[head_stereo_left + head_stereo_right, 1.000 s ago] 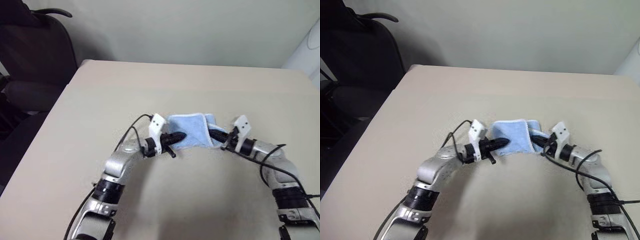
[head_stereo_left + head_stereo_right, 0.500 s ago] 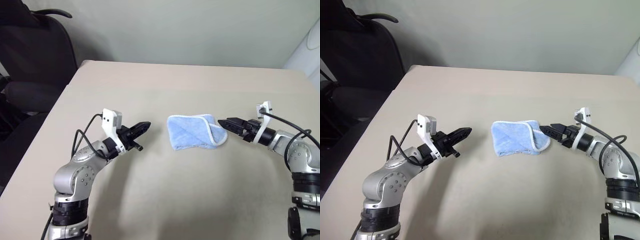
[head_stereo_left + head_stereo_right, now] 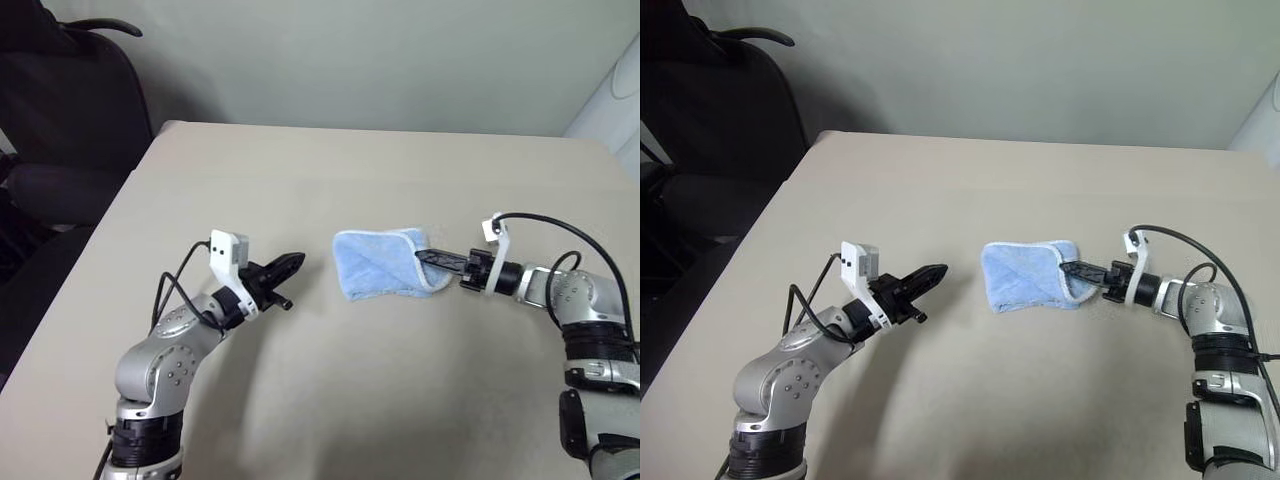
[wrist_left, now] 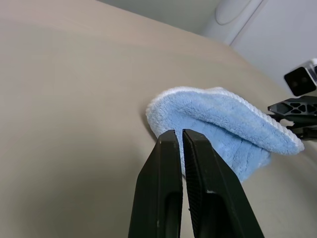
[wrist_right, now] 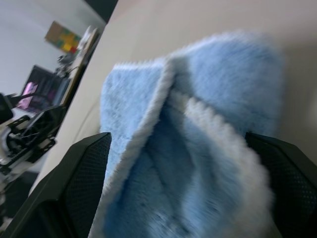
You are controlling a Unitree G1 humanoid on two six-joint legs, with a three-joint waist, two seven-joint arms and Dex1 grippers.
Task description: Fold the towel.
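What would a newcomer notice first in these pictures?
A folded blue towel lies near the middle of the beige table. The right gripper, open wide, reaches its hemmed edge, a finger at each side. The left gripper, shut, points at the towel from the other side, apart from it.

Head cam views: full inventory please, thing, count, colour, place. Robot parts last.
light-blue terry cloth towel with white hem: one, light blue, folded on the table near its middle, between the two arms.
beige table: one, beige, bearing the towel.
black office chair: one, black, off the table's far left corner.
pale wall: one, greenish white, behind the table.
white rounded object: one, white, at the far right edge; cannot tell what it is.
left end effector: one, black fingers, shut, left of the towel and apart from it.
right end effector: one, black fingers, open, at the towel's right edge.
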